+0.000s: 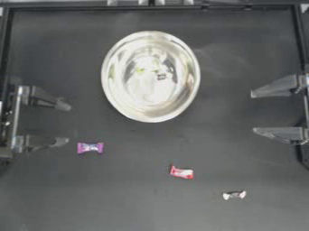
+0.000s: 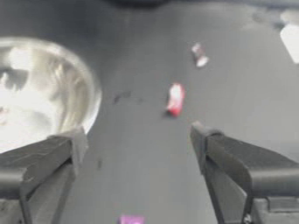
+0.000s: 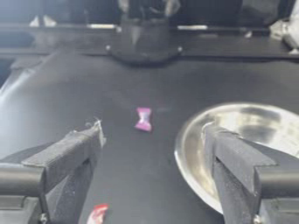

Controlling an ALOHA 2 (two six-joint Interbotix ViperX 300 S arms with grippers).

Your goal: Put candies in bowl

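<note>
We see the bowl (image 1: 150, 76) at the table's (image 1: 72, 198) far middle; purple candy (image 1: 90, 147), red candy (image 1: 181, 172) and white candy (image 1: 234, 195) lie nearer. Left gripper (image 1: 64, 124) and right gripper (image 1: 253, 113) wait spread wide, holding nothing.

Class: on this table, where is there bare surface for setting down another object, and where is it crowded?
Bare patches: between the bowl and right gripper, and between the purple candy and the table's near edge. More crowded: the strip holding the red candy and white candy. The left gripper waits at the left.
</note>
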